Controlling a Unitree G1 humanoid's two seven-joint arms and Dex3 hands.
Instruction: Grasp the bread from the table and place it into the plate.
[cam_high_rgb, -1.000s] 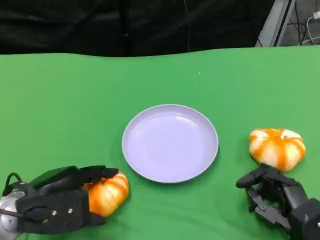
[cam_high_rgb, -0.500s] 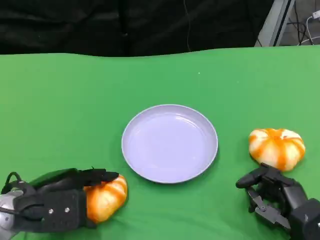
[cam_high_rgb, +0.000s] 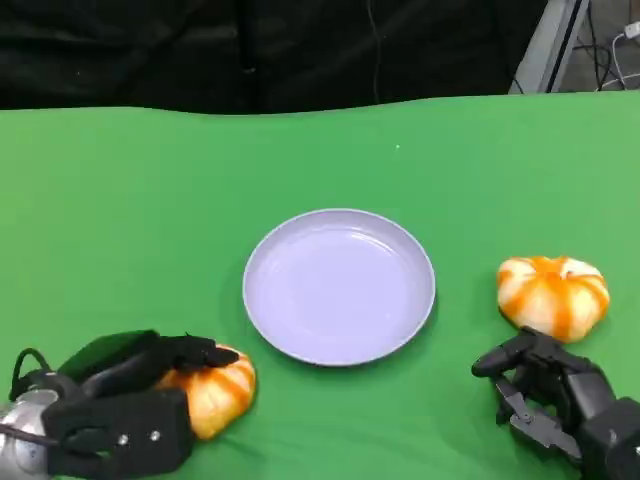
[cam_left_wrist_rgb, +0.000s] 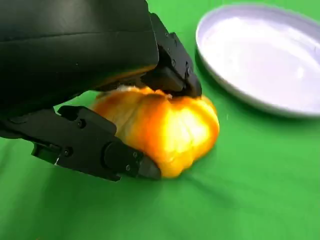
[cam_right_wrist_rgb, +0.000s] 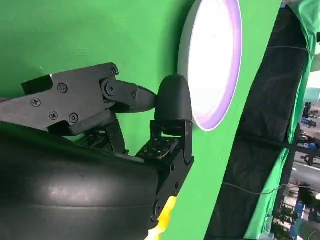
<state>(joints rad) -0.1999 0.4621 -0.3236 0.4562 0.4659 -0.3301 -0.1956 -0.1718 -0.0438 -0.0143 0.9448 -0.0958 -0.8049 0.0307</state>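
Left hand: the black left hand (cam_high_rgb: 120, 420) closes around a bread roll (cam_high_rgb: 212, 385) on the green desk (cam_high_rgb: 120, 220); in the left wrist view the fingers (cam_left_wrist_rgb: 172, 65) arch over the roll's top and the thumb is at its near flank, so the roll sits between them, not yet clamped.

Bread between the fingers: glossy and rounded like a small pumpkin, orange with paler stripes, lying on the cloth just short of the plate (cam_high_rgb: 285, 340), which stands beyond the fingertips.

Right hand: the right hand (cam_high_rgb: 560, 395) hovers low with fingers curled and closed together, holding nothing; a second bread roll (cam_high_rgb: 553, 292) lies just beyond its fingertips, not touching them.

Plate: pale lilac, round, shallow, with a smooth shiny surface and a raised rim, between the two hands and ahead of both.

Hidden or unclear: the side of the left roll nearest the palm is covered by the hand's black shell; whether the roll's underside rests on the cloth or is just clear of it cannot be told. In the right wrist view the plate (cam_right_wrist_rgb: 220, 100) is seen at a slant past the right hand's fingers (cam_right_wrist_rgb: 172, 107).

Surfaces: the desk cover is matte green fabric, faintly creased near the left roll; the hands are hard black plastic with visible screws.
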